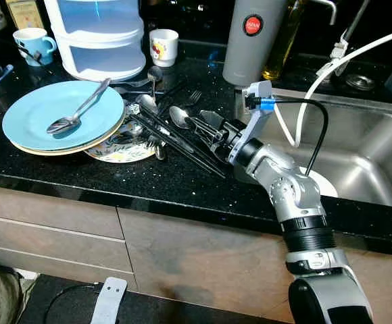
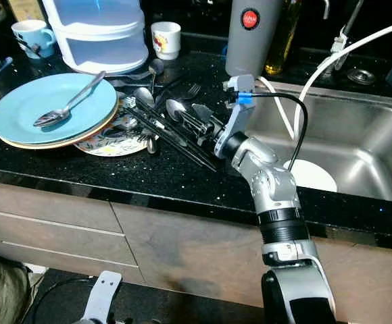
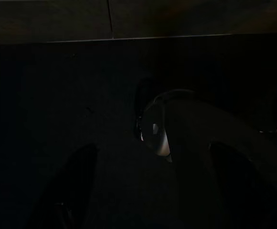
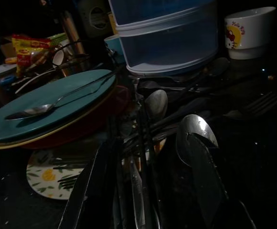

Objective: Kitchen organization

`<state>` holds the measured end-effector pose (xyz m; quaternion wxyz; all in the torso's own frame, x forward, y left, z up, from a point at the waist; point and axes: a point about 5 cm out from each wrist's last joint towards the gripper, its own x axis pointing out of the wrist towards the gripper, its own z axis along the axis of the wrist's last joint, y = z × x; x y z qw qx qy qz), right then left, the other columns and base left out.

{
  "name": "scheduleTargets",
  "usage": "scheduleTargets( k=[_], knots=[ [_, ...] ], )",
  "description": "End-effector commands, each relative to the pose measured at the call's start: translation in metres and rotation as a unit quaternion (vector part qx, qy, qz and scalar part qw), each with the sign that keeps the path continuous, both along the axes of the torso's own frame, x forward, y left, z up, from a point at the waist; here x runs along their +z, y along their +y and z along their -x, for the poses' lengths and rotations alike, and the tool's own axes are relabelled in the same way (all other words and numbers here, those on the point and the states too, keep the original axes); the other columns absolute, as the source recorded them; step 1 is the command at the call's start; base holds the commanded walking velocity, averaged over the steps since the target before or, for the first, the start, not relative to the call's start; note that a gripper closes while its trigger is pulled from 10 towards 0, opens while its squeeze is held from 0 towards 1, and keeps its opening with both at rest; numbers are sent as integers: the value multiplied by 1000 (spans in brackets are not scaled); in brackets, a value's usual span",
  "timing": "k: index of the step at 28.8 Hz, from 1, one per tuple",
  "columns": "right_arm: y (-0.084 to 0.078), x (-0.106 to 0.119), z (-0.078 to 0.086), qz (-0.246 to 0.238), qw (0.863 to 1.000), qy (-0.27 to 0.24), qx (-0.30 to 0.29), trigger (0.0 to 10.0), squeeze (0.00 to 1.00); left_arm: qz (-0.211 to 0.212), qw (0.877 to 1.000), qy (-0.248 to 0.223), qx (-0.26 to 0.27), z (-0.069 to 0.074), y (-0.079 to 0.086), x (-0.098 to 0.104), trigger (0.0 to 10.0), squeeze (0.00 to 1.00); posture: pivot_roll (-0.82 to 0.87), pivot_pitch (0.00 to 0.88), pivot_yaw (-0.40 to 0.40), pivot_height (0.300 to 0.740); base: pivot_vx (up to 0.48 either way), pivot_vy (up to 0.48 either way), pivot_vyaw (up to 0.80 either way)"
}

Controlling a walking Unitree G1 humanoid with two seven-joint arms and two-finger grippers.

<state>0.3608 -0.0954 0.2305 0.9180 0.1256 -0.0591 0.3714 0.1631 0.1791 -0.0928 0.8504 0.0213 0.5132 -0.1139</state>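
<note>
We're judging the job as barely started: plates (image 1: 27, 118) w/ a spoon (image 1: 74, 115) on top, cups and a cutlery pile (image 1: 172, 131) are all sitting loose on the table (image 1: 81, 172), beside the sink (image 1: 378, 169). Our right gripper (image 1: 209, 129) is reaching into the pile on the side towards the sink, fingers (image 4: 203, 167) apart around a spoon bowl (image 4: 196, 131), not yet clamped. Cutlery's long axes are mostly running diagonally, from the plates down toward the sink-side table edge. Left arm's moving; its fingers — can't tell.

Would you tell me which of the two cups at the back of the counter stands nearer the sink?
The white cup with the cartoon print; it sits right of the stacked containers, towards the sink. The blue cup stands left of them.
</note>
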Motion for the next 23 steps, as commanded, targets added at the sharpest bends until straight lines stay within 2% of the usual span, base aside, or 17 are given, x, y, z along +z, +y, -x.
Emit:
scheduleTargets(
  k=[1, 2, 5, 6, 8, 9, 11, 16, 23],
  knots=[
    [-3, -1, 0, 8, 1000, 0, -8, 10000, 0, -1, 1000, 19, 0, 9, -1, -4, 10000, 0, 100, 64, -80, 740, 0, 0, 0],
    [-3, -1, 0, 22, 1000, -2, -12, 10000, 0, -1, 1000, 19, 0, 8, -1, -4, 10000, 0, 101, 66, -82, 740, 0, 0, 0],
    [-3, -5, -4, 107, 994, -14, -30, 10000, 0, 0, 1000, 18, 1, 8, -3, -4, 10000, 0, 102, 69, -88, 740, 0, 0, 0],
    [-3, -5, -4, 107, 994, -14, -30, 10000, 0, 0, 1000, 18, 1, 8, -3, -4, 10000, 0, 102, 69, -88, 740, 0, 0, 0],
    [-2, -6, -5, 162, 987, -19, -13, 10000, 0, 1, 1000, 17, 1, 8, -4, -4, 10000, 0, 104, 71, -94, 740, 0, 0, 0],
    [-2, -6, -5, 162, 987, -19, -13, 10000, 0, 1, 1000, 17, 1, 8, -4, -4, 10000, 0, 104, 71, -94, 740, 0, 0, 0],
    [-2, -5, -7, 200, 980, -22, -10, 10000, 0, 1, 1000, 18, 1, 9, -5, -5, 10000, 0, 105, 73, -96, 740, 0, 0, 0],
    [-5, 3, -14, 222, 974, -26, -36, 10000, 0, 1, 1000, 19, 3, 11, -5, -5, 10000, 0, 108, 79, -106, 740, 0, 0, 0],
    [-8, 4, -18, 231, 971, 12, -56, 10000, 0, 3, 1000, 26, 4, 17, -6, -8, 10000, 0, 109, 85, -109, 740, 0, 0, 0]
  ],
)
